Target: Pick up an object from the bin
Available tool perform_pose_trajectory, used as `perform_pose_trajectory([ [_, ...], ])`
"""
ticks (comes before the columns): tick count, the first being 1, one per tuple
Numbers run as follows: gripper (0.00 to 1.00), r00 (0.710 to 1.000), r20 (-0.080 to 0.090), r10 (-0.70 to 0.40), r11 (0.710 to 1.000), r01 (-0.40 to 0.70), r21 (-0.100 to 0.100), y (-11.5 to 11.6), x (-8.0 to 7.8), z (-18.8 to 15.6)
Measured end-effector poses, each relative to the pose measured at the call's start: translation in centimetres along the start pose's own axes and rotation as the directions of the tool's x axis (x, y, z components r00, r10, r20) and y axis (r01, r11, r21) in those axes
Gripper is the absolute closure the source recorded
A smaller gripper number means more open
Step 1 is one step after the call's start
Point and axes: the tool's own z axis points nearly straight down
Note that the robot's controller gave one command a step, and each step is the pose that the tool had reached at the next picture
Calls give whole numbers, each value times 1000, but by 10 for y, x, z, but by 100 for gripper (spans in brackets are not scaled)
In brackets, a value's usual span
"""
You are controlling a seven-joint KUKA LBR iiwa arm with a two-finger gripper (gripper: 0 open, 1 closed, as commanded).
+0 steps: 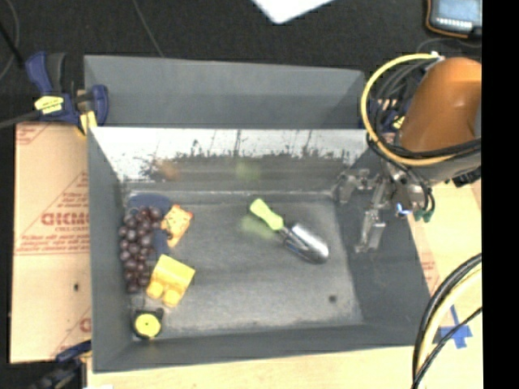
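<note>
Green-handled and silver-bowled, a small scoop (290, 233) lies near the middle of the grey bin (243, 96), the nearest thing to the gripper (371, 232), which hangs by the right wall, apart from it; whether the claw is open or closed cannot be told. A grasp is best taken across the narrow handle, squared up before descent, since the rounded bowl would likely slip; the grapes (138, 245) and yellow block (170, 279) at the left are best avoided
</note>
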Motion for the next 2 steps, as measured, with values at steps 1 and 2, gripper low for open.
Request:
perform_pose_trajectory([
  [1, 0, 1000, 8, -3, 1000, 3, 1, 1, -1, -5],
  [2, 0, 1000, 13, 14, 1000, -14, 2, 24, -12, 50],
])
